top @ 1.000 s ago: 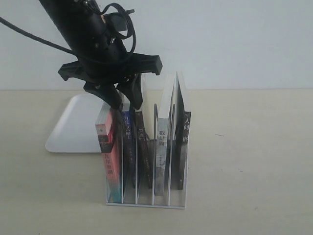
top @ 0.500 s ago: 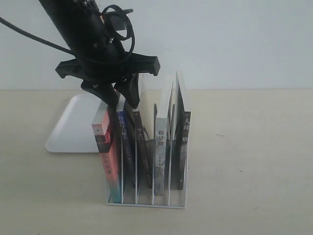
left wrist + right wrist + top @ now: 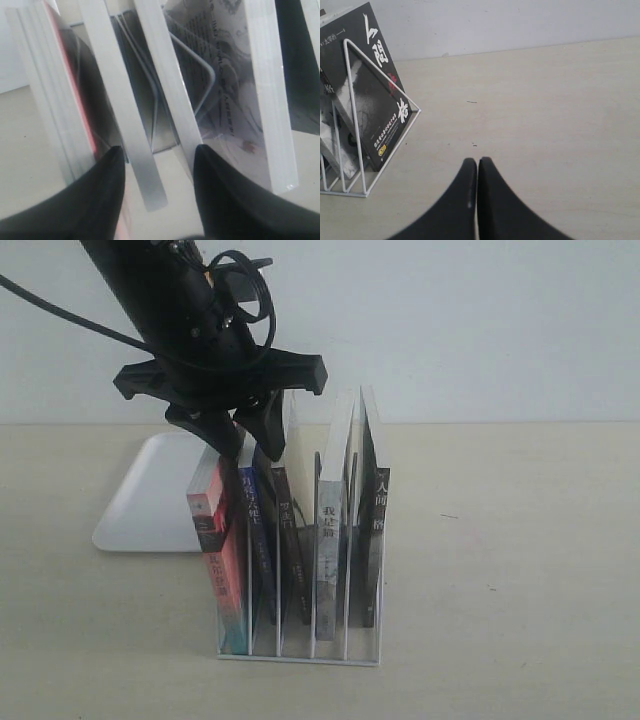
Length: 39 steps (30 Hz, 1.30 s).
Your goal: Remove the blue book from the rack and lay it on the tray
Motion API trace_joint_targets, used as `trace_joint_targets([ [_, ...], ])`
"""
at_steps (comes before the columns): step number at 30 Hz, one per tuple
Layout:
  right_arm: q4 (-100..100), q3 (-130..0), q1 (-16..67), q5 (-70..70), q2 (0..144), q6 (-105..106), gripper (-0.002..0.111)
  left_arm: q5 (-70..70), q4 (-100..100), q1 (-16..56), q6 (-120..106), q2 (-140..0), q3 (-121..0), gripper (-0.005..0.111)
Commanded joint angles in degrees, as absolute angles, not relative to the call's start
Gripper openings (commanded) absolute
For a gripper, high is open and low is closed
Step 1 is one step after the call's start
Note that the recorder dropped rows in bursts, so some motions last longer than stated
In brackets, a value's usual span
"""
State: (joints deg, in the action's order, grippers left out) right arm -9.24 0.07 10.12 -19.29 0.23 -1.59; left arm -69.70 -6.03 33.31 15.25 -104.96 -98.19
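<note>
The white wire rack [image 3: 300, 656] stands on the table with a book upright in each slot. The blue book [image 3: 258, 540] is second from the left, its navy spine facing the exterior camera. My left gripper [image 3: 250, 452] hangs open over its top. In the left wrist view the blue book's white page edge [image 3: 136, 142] runs between the two black fingers of the left gripper [image 3: 159, 150], touching neither. The white tray [image 3: 150, 500] lies behind the rack to the left. My right gripper [image 3: 477, 161] is shut on nothing, facing bare table away from the rack, out of the exterior camera's view.
A pink-red-spined book [image 3: 215, 550] fills the leftmost slot, tight against the left finger. A dark-spined book [image 3: 290, 540], a pale book [image 3: 330, 550] and a black-covered book [image 3: 370, 100] fill the other slots. Beige tabletop spreads right of the rack.
The left gripper has shifted slightly left over the rack. The pink-red-spined book has leaned a little further left. The right arm is not shown earlier.
</note>
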Motion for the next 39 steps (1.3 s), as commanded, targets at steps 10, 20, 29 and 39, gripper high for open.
trace_joint_targets([
  [10, -8.65, 0.00, 9.78, -19.19, 0.00, -1.41, 0.000, -69.96, -3.36, 33.20, 15.08, -106.63, -97.38, 0.034],
  [20, -8.65, 0.00, 9.78, -19.19, 0.00, -1.41, 0.000, -69.96, -3.36, 32.87, 15.17, -106.63, -97.38, 0.034],
  [29, -8.65, 0.00, 9.78, -19.19, 0.00, -1.41, 0.000, -69.96, -3.36, 31.60, 14.93, -106.49, -97.38, 0.034],
  [39, -8.65, 0.00, 9.78, -19.19, 0.00, -1.41, 0.000, -69.96, -3.21, 31.60, 14.92, -106.49, -97.38, 0.034],
])
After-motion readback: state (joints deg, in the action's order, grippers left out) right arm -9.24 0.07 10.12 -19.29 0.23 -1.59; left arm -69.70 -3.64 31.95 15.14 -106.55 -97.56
